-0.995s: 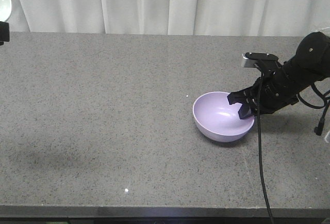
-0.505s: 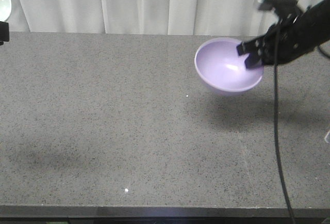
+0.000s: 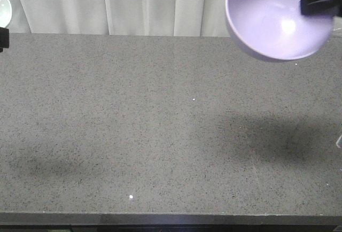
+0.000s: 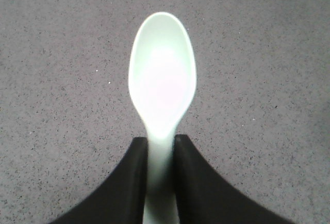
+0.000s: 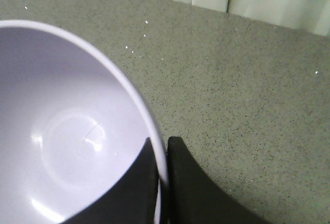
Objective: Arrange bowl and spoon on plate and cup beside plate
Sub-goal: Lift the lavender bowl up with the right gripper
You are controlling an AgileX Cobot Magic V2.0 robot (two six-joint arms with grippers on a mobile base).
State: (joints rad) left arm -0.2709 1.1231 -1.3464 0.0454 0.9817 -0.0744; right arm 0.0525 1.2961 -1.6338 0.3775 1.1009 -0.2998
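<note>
Mid-carry: right gripper (image 5: 161,144) is pinching the bowl (image 3: 278,18) by its rim, holding it aloft over the table (image 3: 133,125), right side; left gripper (image 4: 161,142) is clamping the spoon (image 4: 162,74) handle, airborne; plate, cup unseen, all placing is remaining

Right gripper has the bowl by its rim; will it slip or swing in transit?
Probably light: the right gripper holds the bowl aloft by a thin rim pinch. Its glossy wall looks slick, so it might pivot or slip; move gently.
</note>
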